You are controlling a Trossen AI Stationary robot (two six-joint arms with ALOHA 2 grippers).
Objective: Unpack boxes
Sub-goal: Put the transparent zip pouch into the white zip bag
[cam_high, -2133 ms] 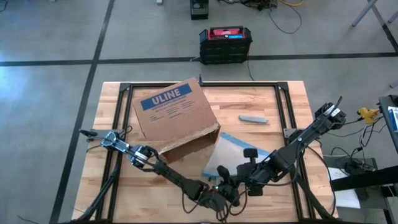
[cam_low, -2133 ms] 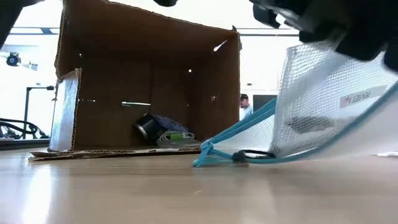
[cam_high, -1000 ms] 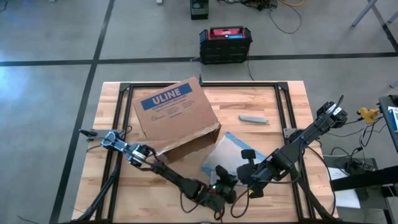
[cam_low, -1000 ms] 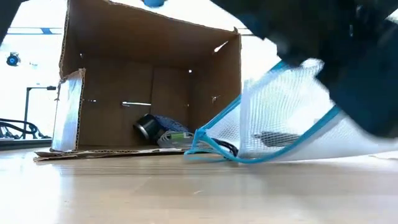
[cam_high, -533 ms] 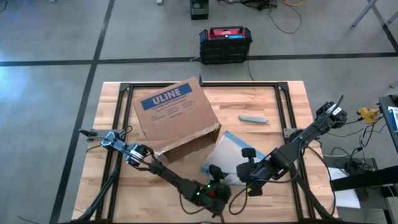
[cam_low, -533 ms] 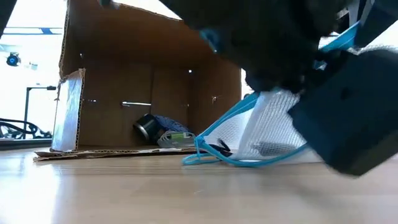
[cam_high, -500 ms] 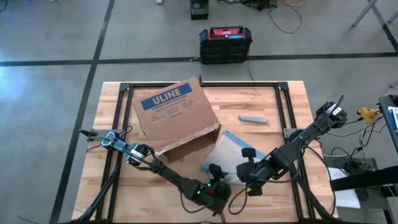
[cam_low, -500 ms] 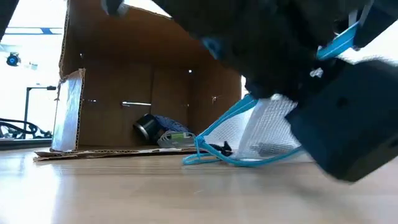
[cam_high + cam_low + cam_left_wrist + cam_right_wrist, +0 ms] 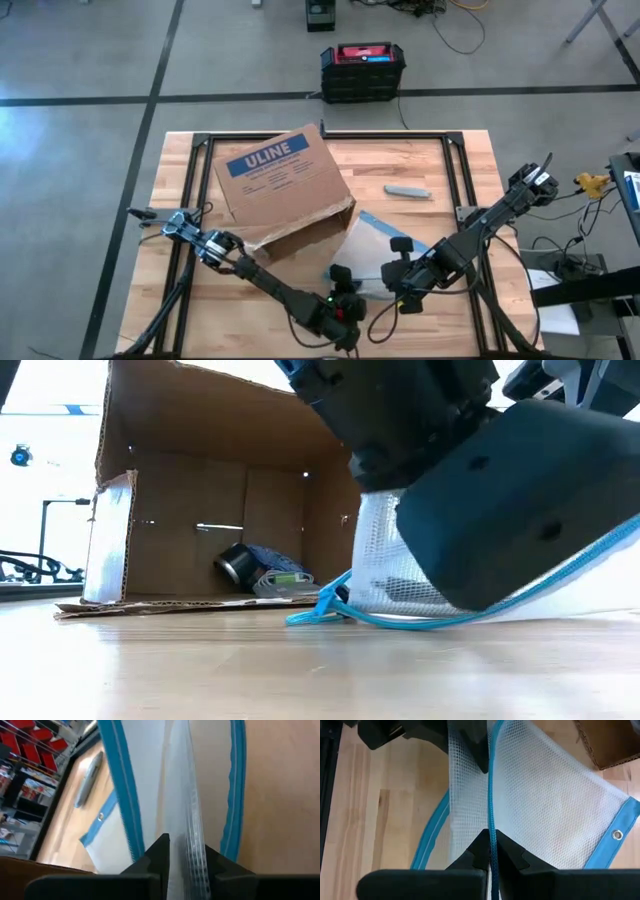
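Note:
The brown ULINE box (image 9: 285,185) lies on its side on the table's left half, its open end (image 9: 230,490) facing the near edge. Just right of it is a clear mesh pouch with blue edges (image 9: 375,245). It is tilted up, with its lower edge (image 9: 400,622) on the table. My left gripper (image 9: 340,283) is shut at the pouch's near left end. My right gripper (image 9: 397,272) is shut at its near right end. The left arm's body blocks much of the low view. My left gripper has a mesh wall of the pouch (image 9: 192,845) pinched between its two fingers (image 9: 159,854), coming from the near side; it looks like one layer. My right gripper pinches the blue zipper edge (image 9: 491,827) of the pouch's other wall between its fingertips, also from the near side. That edge is raised off the table and the mesh runs away from the fingers.
Inside the box lie a dark round item (image 9: 235,565) and a small bundle (image 9: 275,580). A grey oblong object (image 9: 407,190) lies on the table's far right part. A black crate with a red top (image 9: 362,65) stands on the floor beyond the table.
My left gripper has moved a little down and left, up to the pouch's near end, and its body now fills more of the low view. The pouch's raised edge has shifted, while its lower edge has stayed on the table.

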